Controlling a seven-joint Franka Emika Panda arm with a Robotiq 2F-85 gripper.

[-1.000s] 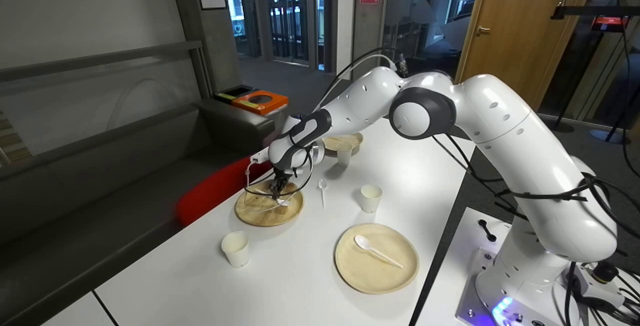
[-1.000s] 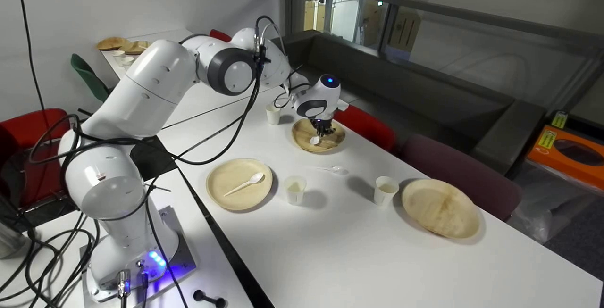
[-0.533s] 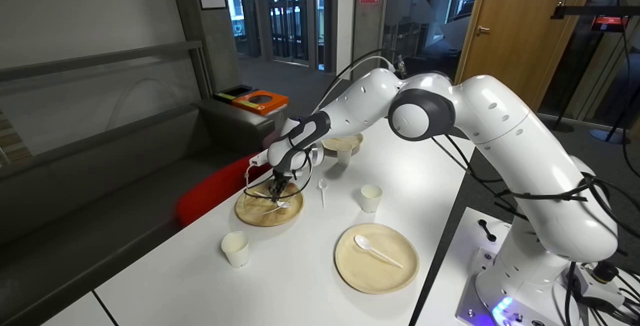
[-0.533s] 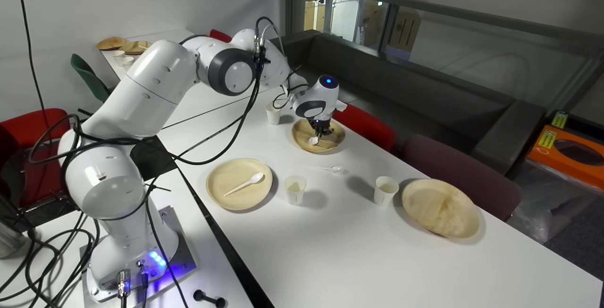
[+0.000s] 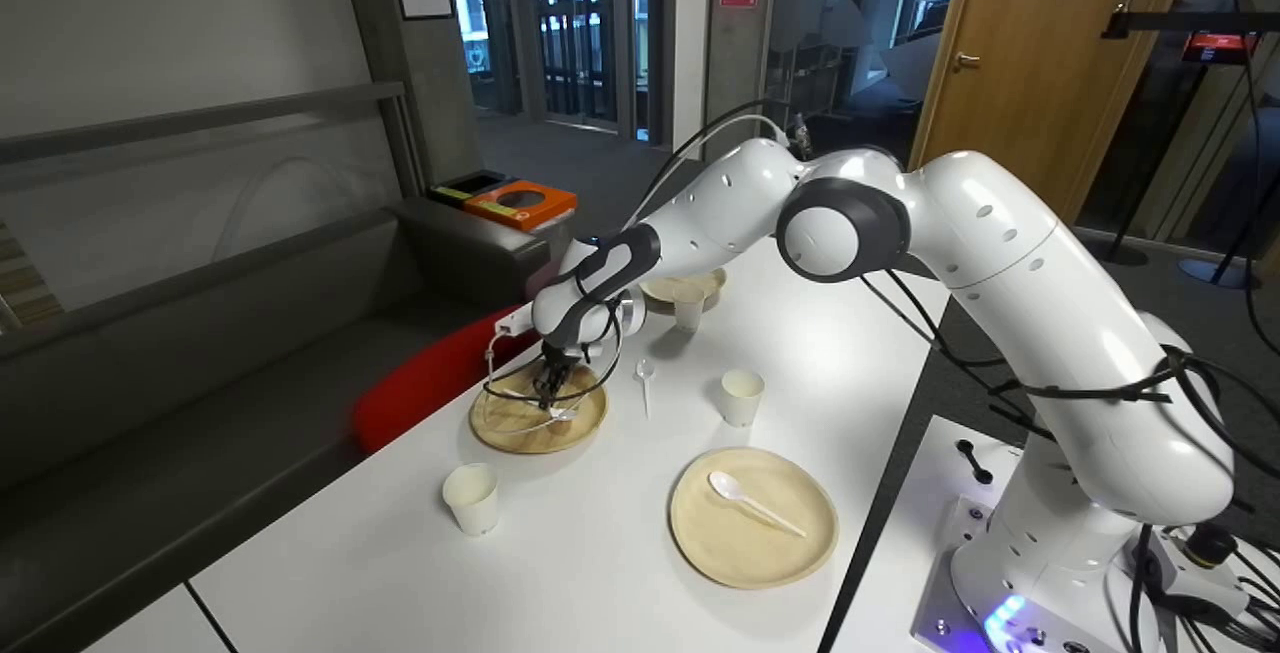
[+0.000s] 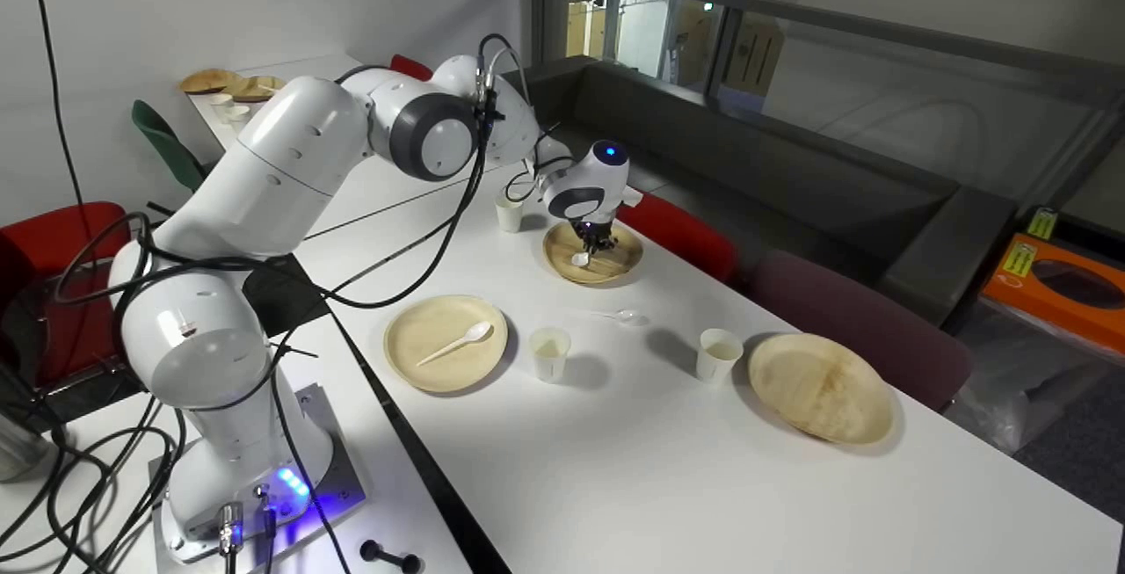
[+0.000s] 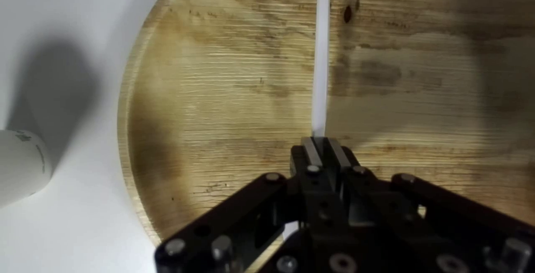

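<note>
The fingers (image 7: 311, 151) stand almost fully together, the slim handle of a white plastic spoon (image 7: 321, 55) clamped between their tips. In the wrist view the handle end projects forward of the fingertips; the fingers hide most of the remainder. In both exterior views the spoon bowl (image 5: 563, 414) emerges at the opposite side of the fingers. The clamped spoon is located over a round wooden plate (image 7: 234, 76), inside its rim. Contact between spoon and plate cannot be determined.

The plate rests on the white worktop (image 6: 703, 468), near the edge beside a red chair (image 6: 681, 236). A white cup (image 5: 471, 499) stands upright near the plate. A loose spoon (image 5: 645, 370) lies directly on the worktop, on the other side of the plate. Nearer the robot base (image 6: 242, 460), a paler plate (image 5: 720, 543) carries another spoon (image 5: 748, 500); a second cup (image 6: 549, 354) stands near it. Farther along the worktop, a third cup (image 6: 718, 355) stands just beside a third plate (image 6: 822, 388). A grey sofa (image 6: 773, 143) extends behind the red chair.
</note>
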